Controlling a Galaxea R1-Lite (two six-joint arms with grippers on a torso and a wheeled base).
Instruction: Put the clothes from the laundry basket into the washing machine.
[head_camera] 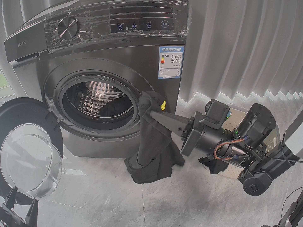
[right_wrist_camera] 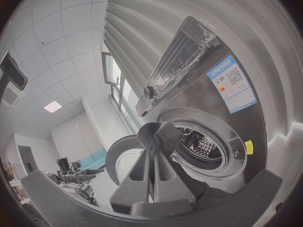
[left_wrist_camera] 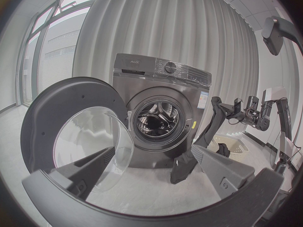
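Note:
A grey front-loading washing machine [head_camera: 104, 57] stands with its round door [head_camera: 28, 148] swung open to the left; some dark cloth lies inside the drum [head_camera: 101, 103]. My right gripper [head_camera: 152, 113] is shut on a dark garment [head_camera: 154, 142] just right of the drum opening. The garment hangs down and its lower end is clear of the floor. In the right wrist view the closed fingers [right_wrist_camera: 153, 174] pinch the garment [right_wrist_camera: 161, 136] before the drum. The laundry basket [left_wrist_camera: 232, 145] sits right of the machine with dark cloth over its rim. My left gripper [left_wrist_camera: 151, 164] is open, low at the left by the door.
A white curtain [head_camera: 246, 38] hangs behind and to the right of the machine. The floor [head_camera: 126, 199] is pale glossy tile, bare in front of the machine. The open door takes up the room at the lower left.

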